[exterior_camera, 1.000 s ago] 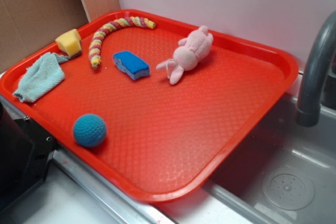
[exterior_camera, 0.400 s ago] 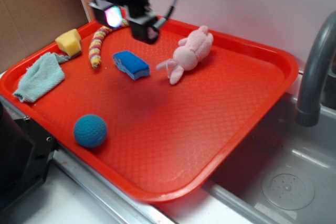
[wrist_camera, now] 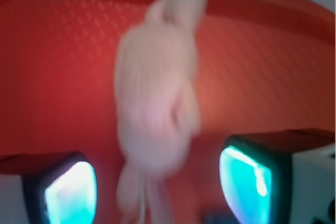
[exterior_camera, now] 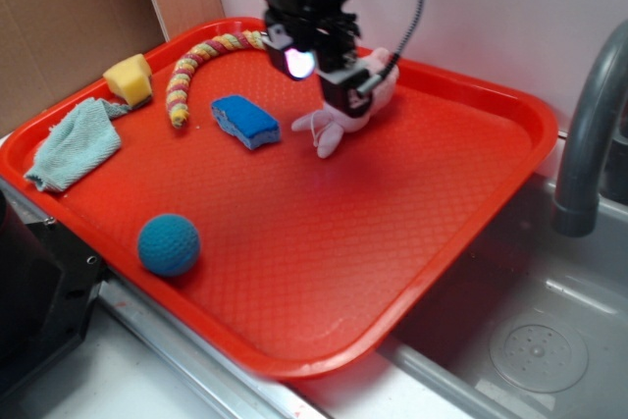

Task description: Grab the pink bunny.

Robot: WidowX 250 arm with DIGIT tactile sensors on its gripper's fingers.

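The tool [exterior_camera: 329, 71] hangs over the far part of the red tray [exterior_camera: 471, 242], its two fingers spread apart with nothing between them but air. In the wrist view its glowing pads [wrist_camera: 71, 192] stand on either side of the pink bunny [wrist_camera: 157, 108], which lies blurred below them and is not touched.

Nearest the camera, the tray's front edge runs along a metal sink rim, and the front and right parts of the tray floor are bare. A teal ball [exterior_camera: 168, 243] sits near the front left edge. Further back on the left a pale green cloth [exterior_camera: 74, 144] lies against the rim, with a yellow sponge [exterior_camera: 130, 79] just behind it. A blue sponge [exterior_camera: 245, 120] lies mid-tray, near the bunny's left but apart from it. The pink bunny [exterior_camera: 339, 125] lies near the tray's far edge, partly hidden by the tool. A pink-yellow braided rope [exterior_camera: 196, 66] curves along the far left rim. A grey faucet [exterior_camera: 589, 125] rises beyond the right edge.
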